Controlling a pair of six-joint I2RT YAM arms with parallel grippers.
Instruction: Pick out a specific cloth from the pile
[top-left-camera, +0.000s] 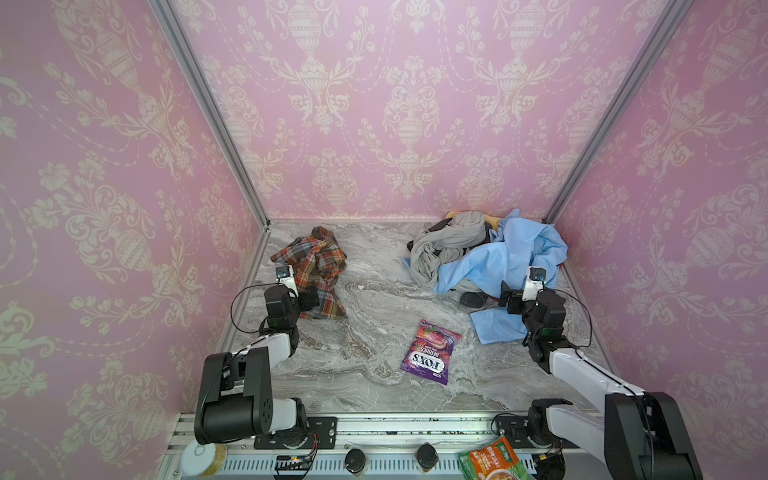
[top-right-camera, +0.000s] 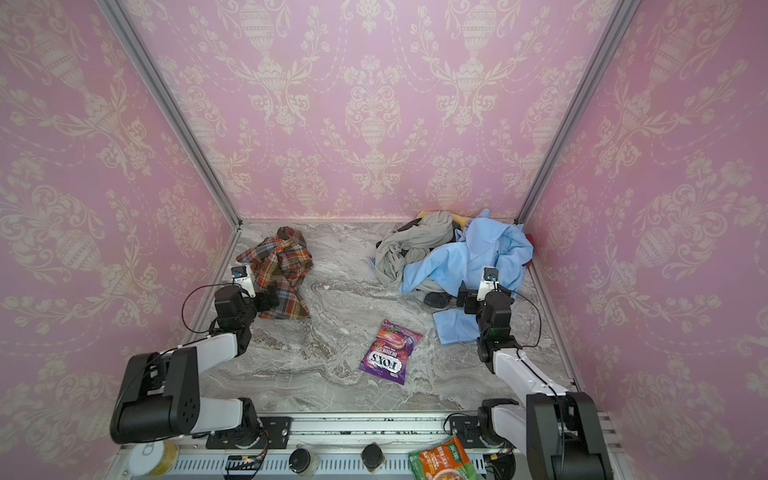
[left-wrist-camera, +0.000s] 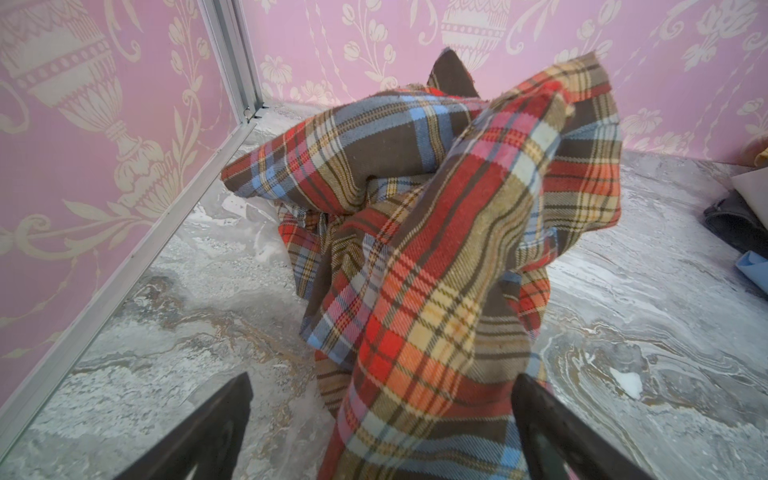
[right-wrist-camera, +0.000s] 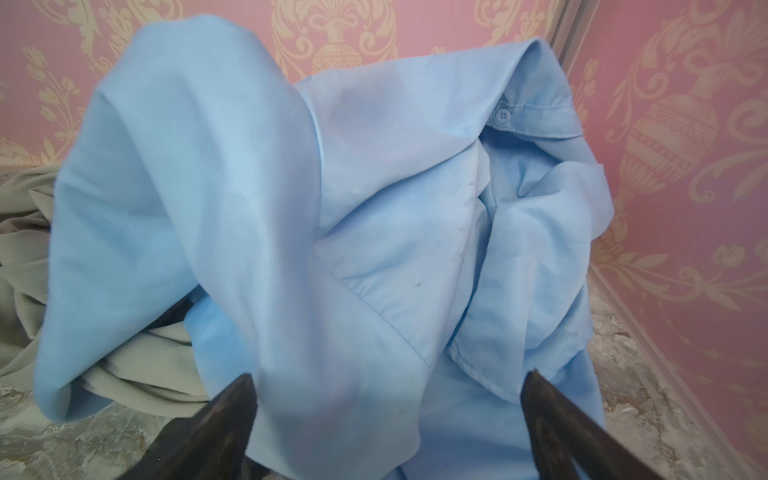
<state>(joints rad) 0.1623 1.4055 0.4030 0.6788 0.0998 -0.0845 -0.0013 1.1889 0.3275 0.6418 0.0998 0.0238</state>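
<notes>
My left gripper (left-wrist-camera: 382, 380) gapes wide, the cloth (top-left-camera: 318, 266) running between its jaws, unclamped; it lies far-left on the table (top-left-camera: 374, 374), well apart from the pile (top-left-camera: 453, 245); right gripper (right-wrist-camera: 390, 374) spread too, at the blue shirt (right-wrist-camera: 374, 187); contact unclear.

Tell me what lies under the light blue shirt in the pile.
A grey garment pokes out from under the light blue shirt on its left in a top view, and a dark piece shows at its near edge. Whatever else it covers is hidden.
</notes>
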